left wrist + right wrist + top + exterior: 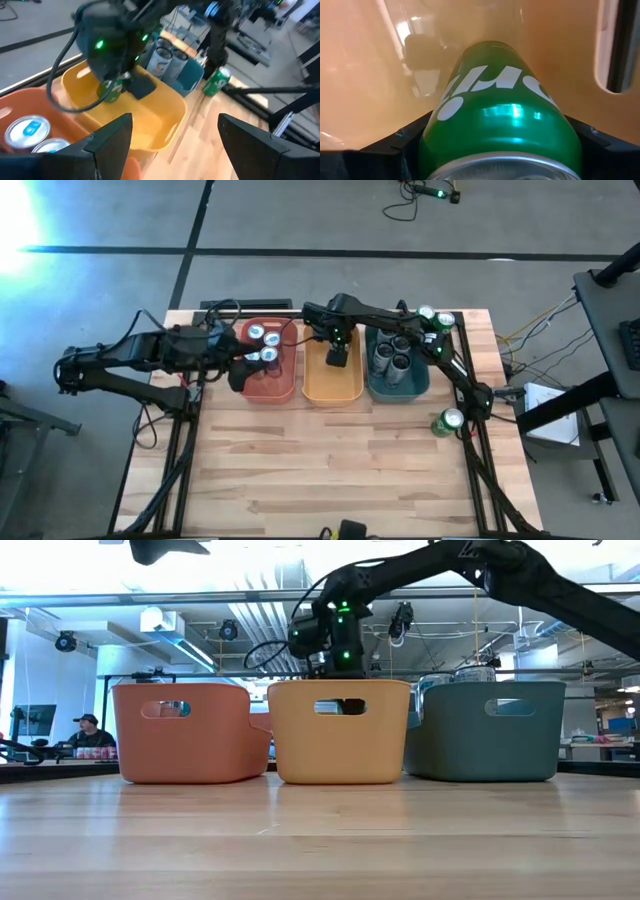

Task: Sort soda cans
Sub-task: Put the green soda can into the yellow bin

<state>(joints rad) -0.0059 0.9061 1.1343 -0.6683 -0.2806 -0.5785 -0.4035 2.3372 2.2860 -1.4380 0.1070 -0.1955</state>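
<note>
Over wooden table, right gripper reaches down into yellow bin, clamping green can.

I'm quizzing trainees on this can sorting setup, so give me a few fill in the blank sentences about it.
1. The right gripper holds a ___ can.
2. That gripper hangs over the ___ bin.
3. The dark grey cans stand in the ___ bin.
4. The left gripper is ___.

Missing words: green; yellow; teal; open
</note>
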